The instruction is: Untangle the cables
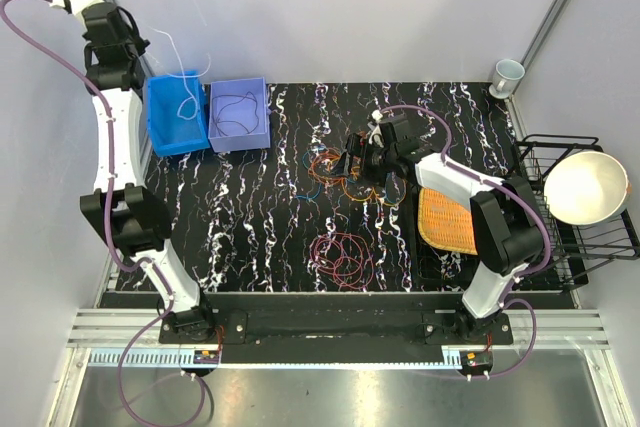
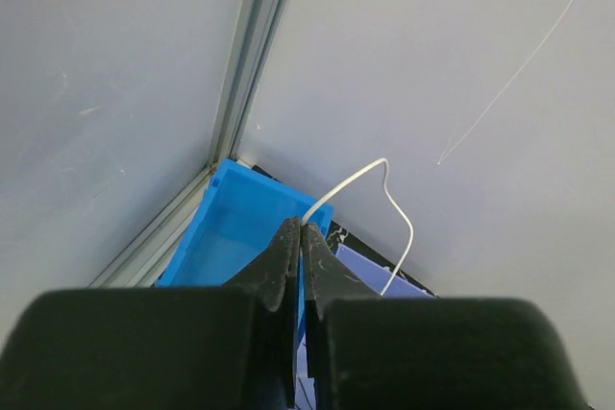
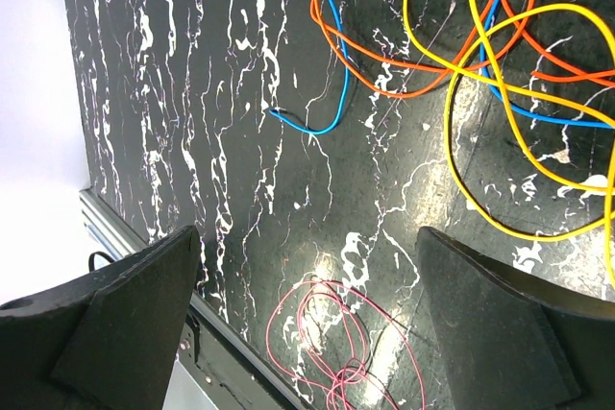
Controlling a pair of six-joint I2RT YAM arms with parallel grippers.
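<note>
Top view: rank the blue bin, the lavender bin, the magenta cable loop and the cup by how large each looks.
1. blue bin and lavender bin: nearly alike, the blue one perhaps slightly larger
2. magenta cable loop, by its outline
3. cup, clearly smallest

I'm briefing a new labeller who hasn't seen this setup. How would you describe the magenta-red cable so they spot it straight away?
Find the black marbled table in the top view, then look toward the middle of its near edge. The magenta-red cable lies there in loose loops, alone, apart from the orange, yellow and blue tangle farther back.
</note>
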